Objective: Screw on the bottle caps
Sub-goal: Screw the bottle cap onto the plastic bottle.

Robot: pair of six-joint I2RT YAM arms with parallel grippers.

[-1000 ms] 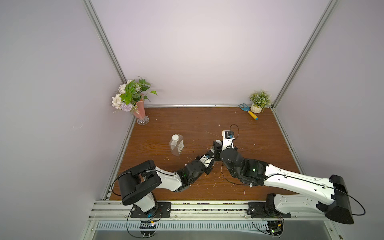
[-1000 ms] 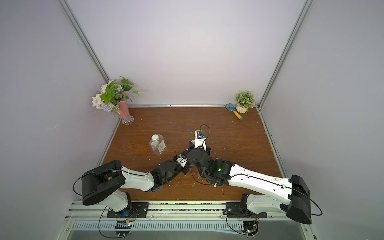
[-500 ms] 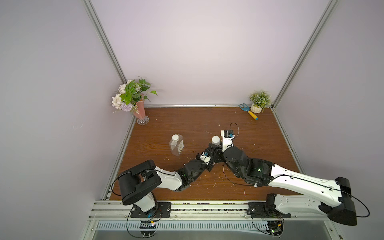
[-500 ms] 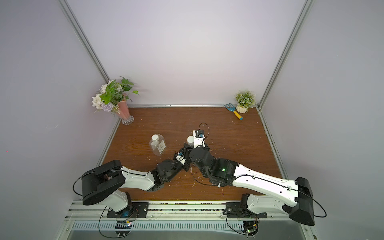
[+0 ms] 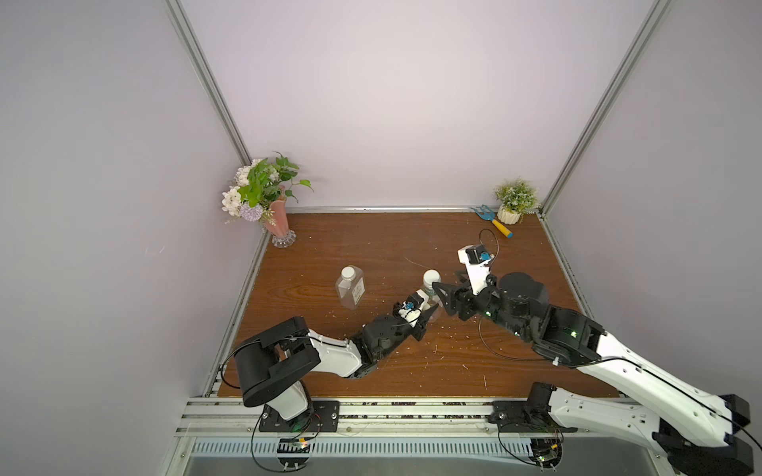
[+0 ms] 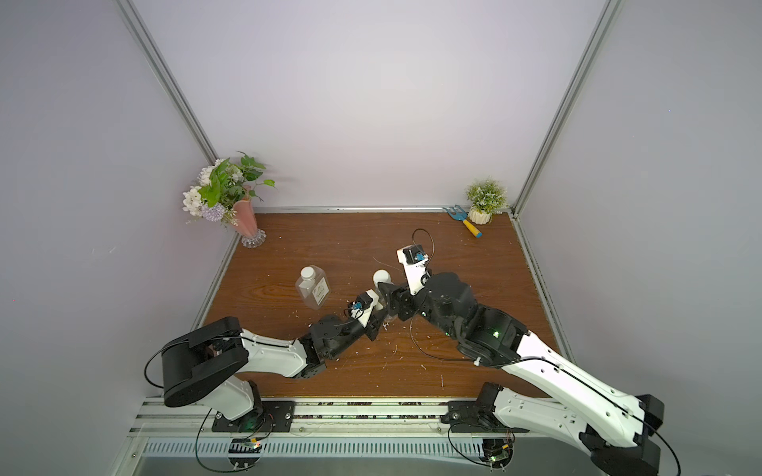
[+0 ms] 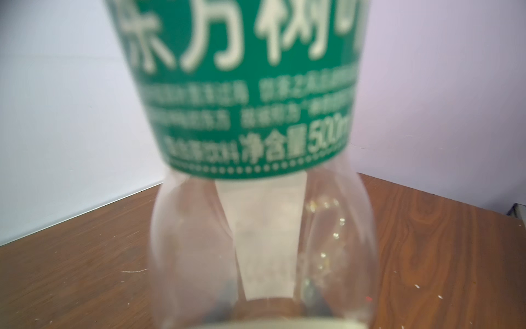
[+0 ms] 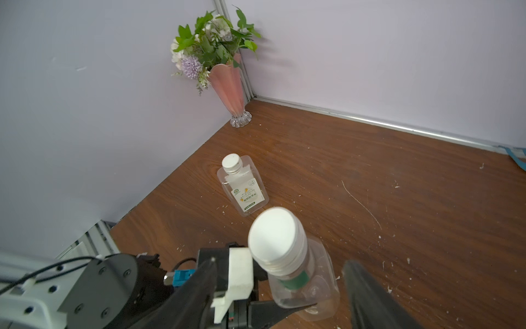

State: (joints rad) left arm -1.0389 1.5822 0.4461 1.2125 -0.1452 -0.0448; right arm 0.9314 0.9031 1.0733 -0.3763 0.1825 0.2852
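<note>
The round bottle (image 5: 429, 293) with the green label (image 7: 250, 114) is held upright above mid-table with a white cap (image 5: 431, 275) (image 8: 274, 235) sitting on its neck. My left gripper (image 5: 429, 316) (image 6: 381, 318) is shut on the lower body of that bottle. My right gripper (image 5: 443, 297) (image 8: 280, 263) is open, its fingers (image 8: 367, 290) spread on either side of the neck and touching nothing. The squarish bottle (image 5: 351, 291) (image 8: 245, 195) stands alone to the left with its own white cap (image 5: 348, 272) (image 8: 232, 162) on.
A pink flower vase (image 5: 276, 220) (image 8: 227, 85) fills the back left corner. A small potted plant (image 5: 513, 202) and a blue-and-yellow garden fork (image 5: 495, 221) lie at the back right. White crumbs are scattered over the wooden table (image 5: 371, 247).
My right gripper has opened, let go of the round bottle's cap and drawn back to the right, uncovering the cap. The left gripper has risen a little with the round bottle; the squarish bottle has stayed put.
</note>
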